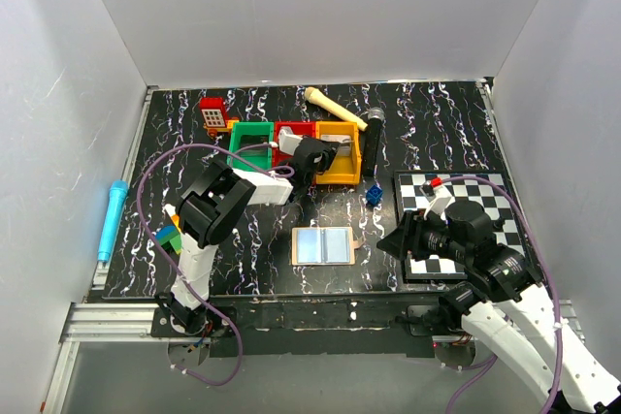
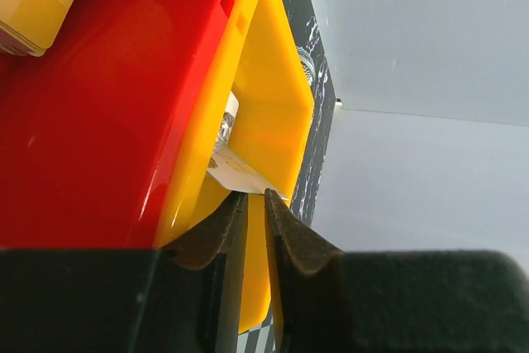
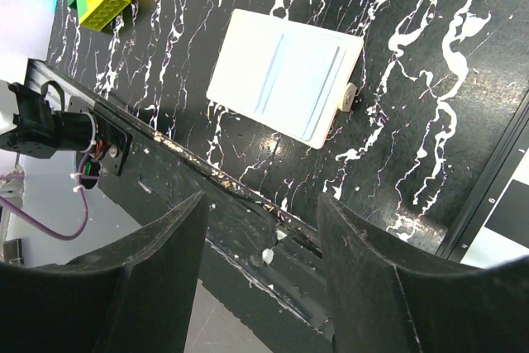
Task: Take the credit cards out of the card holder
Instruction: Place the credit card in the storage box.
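One credit card [image 2: 241, 174] lies tilted in the yellow bin [image 2: 281, 113], its corner at the left gripper [image 2: 254, 197] tips. The jaws are nearly together; whether they pinch it is unclear. Right gripper [image 3: 260, 229] gapes wide at lower right. Card holder [image 1: 323, 244] lies open, lower centre of the top view.

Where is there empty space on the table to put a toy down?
Biggest bare patch: the back right corner, behind the checkered board and right of the black cylinder. Another sits on the left, between the green bin and the blue marker. It is crowded at the back middle, where the left gripper pokes into the yellow bin.
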Robot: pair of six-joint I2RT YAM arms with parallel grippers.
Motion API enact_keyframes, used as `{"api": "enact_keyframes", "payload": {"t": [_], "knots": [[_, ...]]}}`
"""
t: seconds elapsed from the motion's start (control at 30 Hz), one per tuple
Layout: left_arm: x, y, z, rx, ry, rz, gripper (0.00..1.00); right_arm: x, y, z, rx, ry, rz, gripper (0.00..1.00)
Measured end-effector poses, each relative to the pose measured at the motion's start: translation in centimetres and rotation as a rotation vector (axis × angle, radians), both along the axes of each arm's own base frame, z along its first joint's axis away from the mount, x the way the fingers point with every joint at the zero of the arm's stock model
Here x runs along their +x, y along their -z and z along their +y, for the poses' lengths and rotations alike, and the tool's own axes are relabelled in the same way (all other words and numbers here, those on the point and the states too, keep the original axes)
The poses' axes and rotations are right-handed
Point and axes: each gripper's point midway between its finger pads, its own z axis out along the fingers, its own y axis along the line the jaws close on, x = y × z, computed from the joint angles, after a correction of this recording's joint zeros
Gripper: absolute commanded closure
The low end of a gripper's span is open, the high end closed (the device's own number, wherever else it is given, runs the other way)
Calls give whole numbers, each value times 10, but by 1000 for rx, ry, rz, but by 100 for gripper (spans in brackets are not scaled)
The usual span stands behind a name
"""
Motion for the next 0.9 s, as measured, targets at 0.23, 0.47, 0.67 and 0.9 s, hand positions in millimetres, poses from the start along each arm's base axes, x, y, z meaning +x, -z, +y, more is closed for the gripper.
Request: {"api": "enact_keyframes", "payload": {"t": [0.23,0.47,0.67,0.9], "knots": [[-1,1,0,1,0,10,84,0,3,0,-3,0,5,37],[-2,1,-3,9,17,26,76,-1,5,-1,-4,0,6,37],[-2,2,-5,18,25,38,81,-2,10,-1,-10,0,16,37],[-3,7,-5,56,30,75,87,-2,9,-1,-6,0,11,37]]}}
